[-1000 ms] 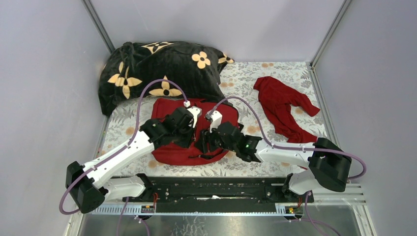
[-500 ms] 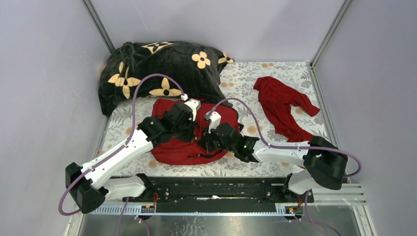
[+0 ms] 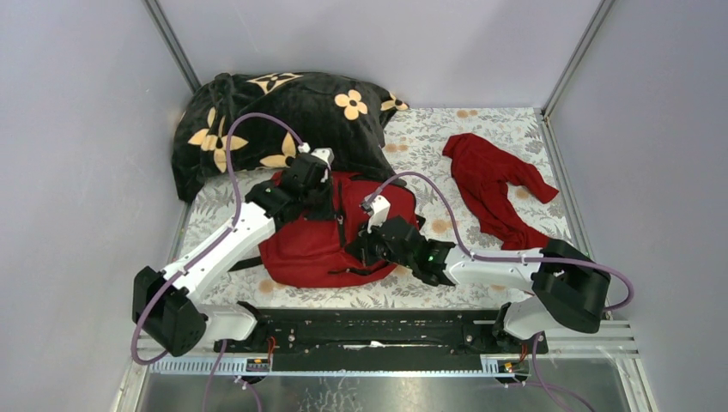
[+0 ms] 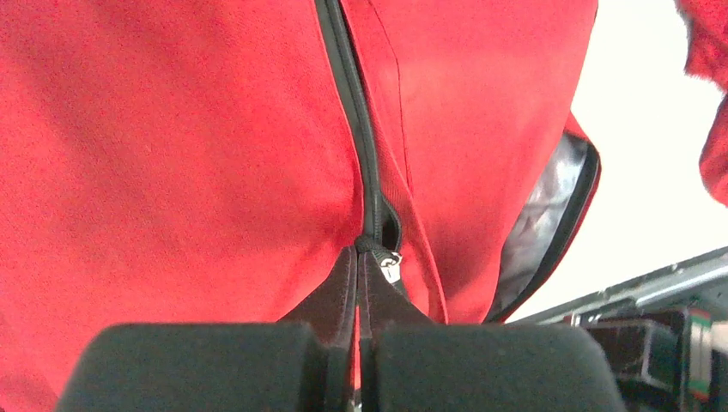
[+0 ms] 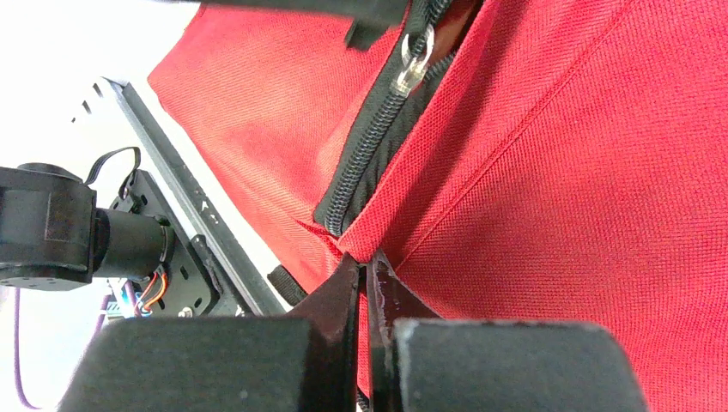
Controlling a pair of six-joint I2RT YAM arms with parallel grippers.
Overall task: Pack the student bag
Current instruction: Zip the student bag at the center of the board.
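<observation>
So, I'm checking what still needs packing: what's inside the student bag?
The student bag has its zipper gaping onto a dark interior, and a side opening shows shiny grey lining. No contents visible; red fabric covers the rest.

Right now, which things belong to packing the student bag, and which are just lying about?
In the job: large dark-red fabric backpack; left gripper, shut at its zipper; right gripper, pinching its fabric.
Lying about: limp red garment; black plush blanket with orange flowers.

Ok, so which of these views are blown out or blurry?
Top external: even light, sharp. Left wrist: background right of the student bag blown out white, left gripper blurred. Right wrist: top-left washed out, bag weave crisp, right gripper soft.
</observation>
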